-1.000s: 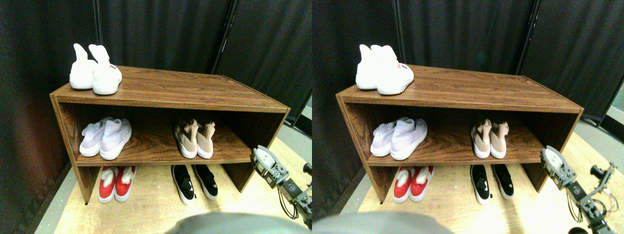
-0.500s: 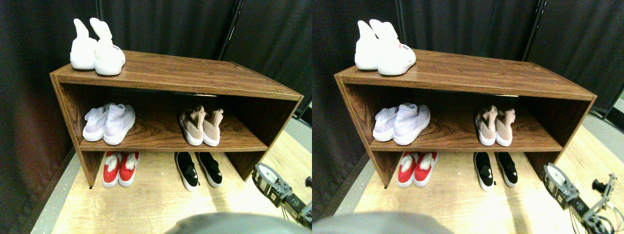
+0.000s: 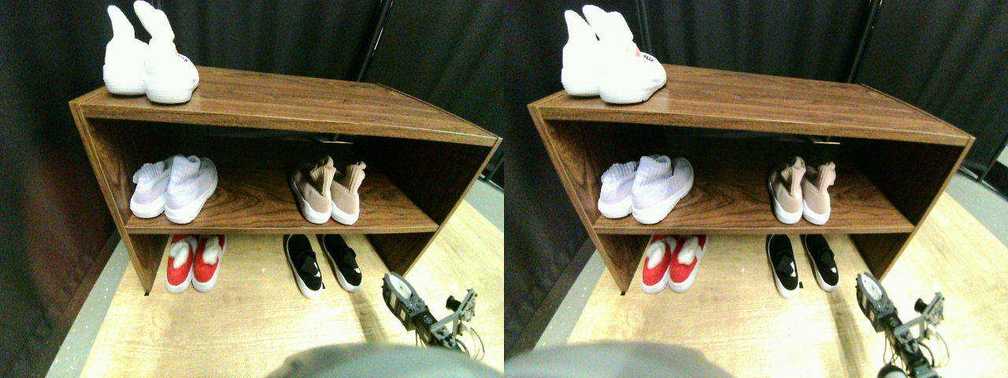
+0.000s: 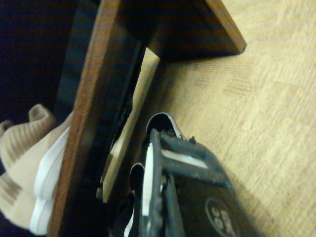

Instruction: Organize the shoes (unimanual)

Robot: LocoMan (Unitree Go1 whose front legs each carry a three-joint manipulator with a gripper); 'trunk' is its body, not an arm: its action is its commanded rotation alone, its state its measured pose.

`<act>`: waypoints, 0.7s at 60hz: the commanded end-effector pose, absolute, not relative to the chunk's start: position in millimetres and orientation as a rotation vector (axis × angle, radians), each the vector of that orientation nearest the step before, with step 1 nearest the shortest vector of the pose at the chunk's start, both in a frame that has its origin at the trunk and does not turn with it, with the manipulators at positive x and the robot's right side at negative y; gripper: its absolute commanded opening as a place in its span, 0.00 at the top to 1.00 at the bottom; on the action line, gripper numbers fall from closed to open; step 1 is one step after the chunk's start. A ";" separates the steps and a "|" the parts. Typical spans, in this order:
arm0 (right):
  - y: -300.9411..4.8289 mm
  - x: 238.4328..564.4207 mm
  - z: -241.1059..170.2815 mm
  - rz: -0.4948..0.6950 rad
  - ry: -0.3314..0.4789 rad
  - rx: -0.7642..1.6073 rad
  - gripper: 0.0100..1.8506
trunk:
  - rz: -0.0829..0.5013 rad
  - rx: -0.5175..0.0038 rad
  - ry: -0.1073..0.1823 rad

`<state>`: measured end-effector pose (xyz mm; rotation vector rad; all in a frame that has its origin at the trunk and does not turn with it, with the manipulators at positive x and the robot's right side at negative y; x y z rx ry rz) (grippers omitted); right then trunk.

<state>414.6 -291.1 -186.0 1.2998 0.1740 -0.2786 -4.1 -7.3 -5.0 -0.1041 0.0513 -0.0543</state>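
Note:
The shoes (image 3: 327,191), a beige-tan knit pair with white soles, stand side by side on the right part of the rack's middle shelf (image 3: 260,224), toes toward me. My right gripper (image 3: 400,294) hangs low over the floor in front of the rack's right end, below and to the right of the shoes and well apart from them. The wrist view shows the same shoes (image 4: 29,168) beyond the shelf's front edge (image 4: 86,128), with one black shoe (image 4: 163,126) just past the dark jaw frame.
A wooden shoe rack (image 3: 299,102) stands against dark curtains. An all-white high-collared pair (image 3: 150,63) sits on its top at the left. A lilac-white pair (image 3: 173,187) shares the middle shelf. Red shoes (image 3: 194,261) and black shoes (image 3: 323,264) stand on the wooden floor (image 3: 252,331) beneath.
The camera has dipped and the whole picture shifted. My right gripper has dropped from beside the shelf's right end to near the floor and drawn left. No shoe has moved.

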 end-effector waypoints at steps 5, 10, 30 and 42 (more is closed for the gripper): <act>-300.7 435.3 -223.7 -0.237 0.143 1.211 0.97 | -0.059 -0.129 0.064; -305.6 443.0 -222.6 -0.264 0.133 1.202 0.97 | -0.061 -0.129 0.060; -317.9 469.5 -216.3 -0.295 0.144 1.249 0.97 | -0.054 -0.129 0.053; -316.5 481.5 -217.1 -0.316 0.150 1.300 0.97 | -0.051 -0.130 0.051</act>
